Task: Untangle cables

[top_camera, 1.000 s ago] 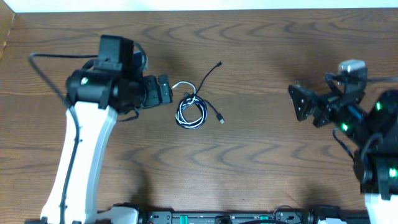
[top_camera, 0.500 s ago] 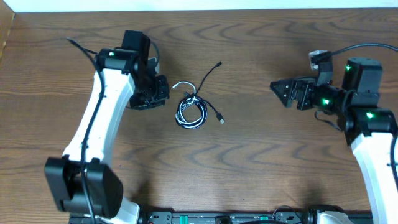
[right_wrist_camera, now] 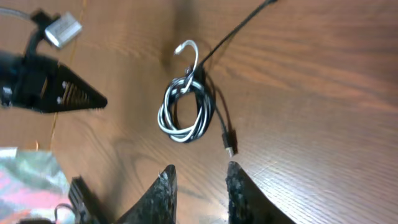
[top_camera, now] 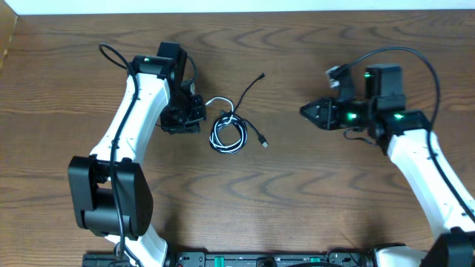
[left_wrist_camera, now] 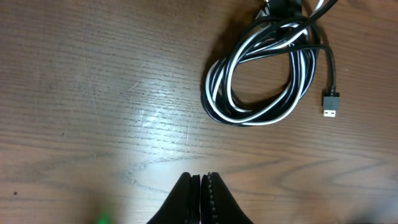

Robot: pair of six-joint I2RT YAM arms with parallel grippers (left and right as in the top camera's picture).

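Two coiled cables (left_wrist_camera: 217, 87) lie just beside the left hand (left_wrist_camera: 200, 180), untouched.

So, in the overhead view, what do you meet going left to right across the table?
left claw → coiled black and white cables → loose black plug end → right claw

Black, white cables (left_wrist_camera: 216, 87) coiled together, plug ends loose.
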